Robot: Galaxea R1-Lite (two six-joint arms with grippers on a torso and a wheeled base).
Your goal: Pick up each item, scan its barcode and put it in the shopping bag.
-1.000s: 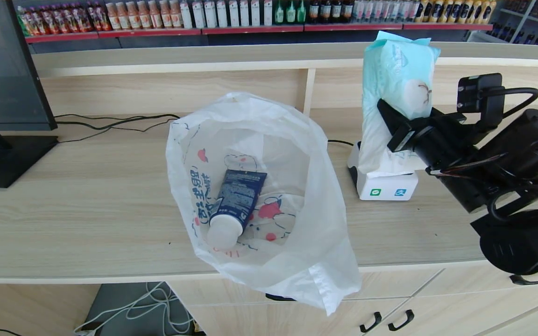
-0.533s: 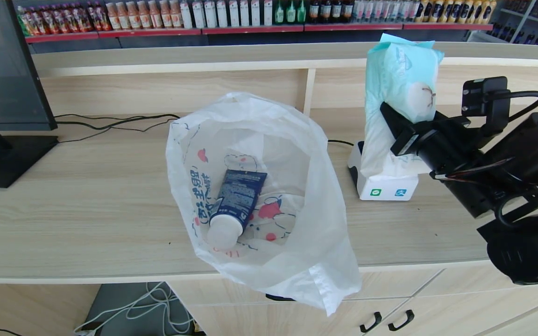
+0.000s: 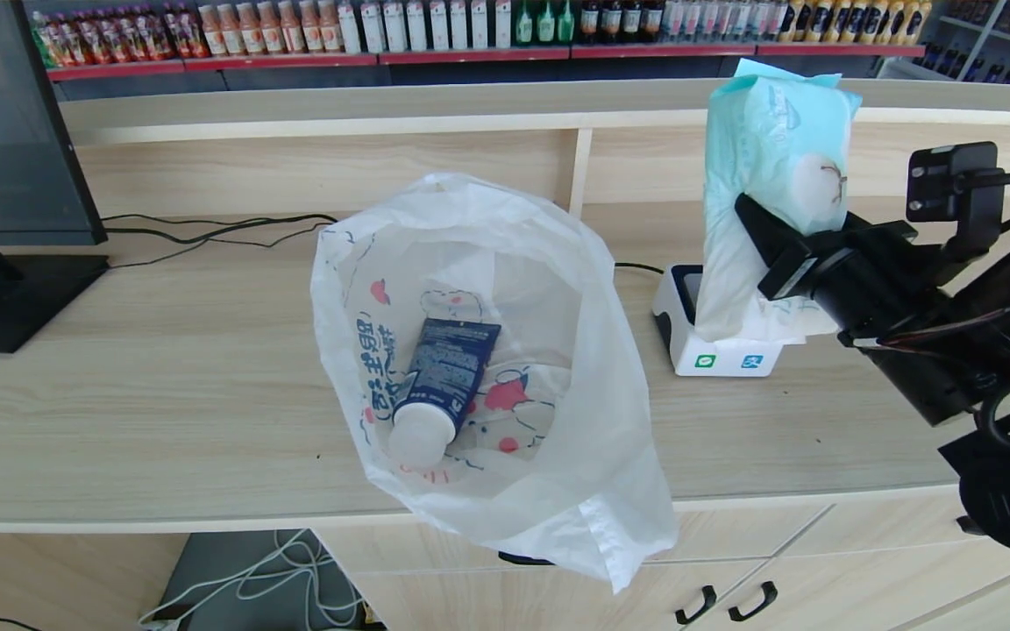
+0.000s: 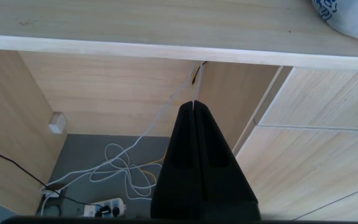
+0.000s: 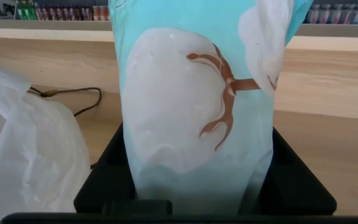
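Nearest me, my left gripper (image 4: 194,111) is held higher than the counter, out in front of its front edge, its fingers pressed flat together with nothing between them. On the counter the white shopping bag (image 3: 584,368) lies open, overhanging that edge, a dark blue tube (image 3: 445,368) inside with its white cap toward me. Farther right, my right gripper (image 3: 768,237) is clamped on the teal-and-white pack (image 3: 768,149) – upright, its lower end at the white scanner (image 3: 724,355); whether the two touch I cannot tell.
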